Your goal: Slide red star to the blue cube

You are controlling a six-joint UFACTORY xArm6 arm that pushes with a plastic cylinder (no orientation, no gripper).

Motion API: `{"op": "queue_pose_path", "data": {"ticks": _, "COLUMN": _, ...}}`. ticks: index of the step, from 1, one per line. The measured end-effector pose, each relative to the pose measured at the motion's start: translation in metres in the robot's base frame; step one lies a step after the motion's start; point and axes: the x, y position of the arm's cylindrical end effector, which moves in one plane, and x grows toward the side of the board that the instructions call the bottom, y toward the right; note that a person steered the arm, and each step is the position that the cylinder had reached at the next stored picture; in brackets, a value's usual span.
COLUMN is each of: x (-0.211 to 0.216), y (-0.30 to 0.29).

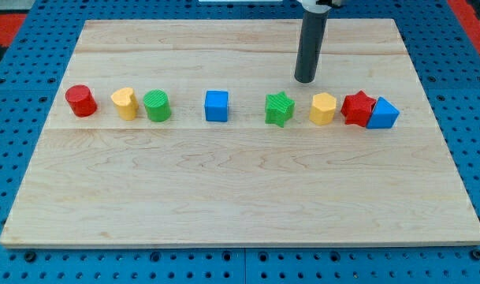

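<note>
The red star [357, 107] lies at the right end of the row, touching a blue block [383, 113] on its right. The blue cube [216, 106] sits near the middle of the row, well to the left of the star. My tip [305, 79] rests on the board above the row, between the green star [279, 109] and the yellow block [322, 109], up and to the left of the red star, touching no block.
At the left of the row stand a red cylinder [80, 101], a yellow heart-like block [124, 103] and a green cylinder [157, 106]. The wooden board [240, 197] lies on a blue perforated table.
</note>
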Motion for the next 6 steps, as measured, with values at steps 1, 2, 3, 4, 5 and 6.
{"op": "queue_pose_path", "data": {"ticks": 1, "x": 0.0, "y": 0.031}}
{"op": "queue_pose_path", "data": {"ticks": 2, "x": 0.008, "y": 0.052}}
{"op": "queue_pose_path", "data": {"ticks": 3, "x": 0.031, "y": 0.054}}
{"op": "queue_pose_path", "data": {"ticks": 4, "x": 0.035, "y": 0.077}}
{"op": "queue_pose_path", "data": {"ticks": 5, "x": 0.035, "y": 0.108}}
{"op": "queue_pose_path", "data": {"ticks": 6, "x": 0.043, "y": 0.11}}
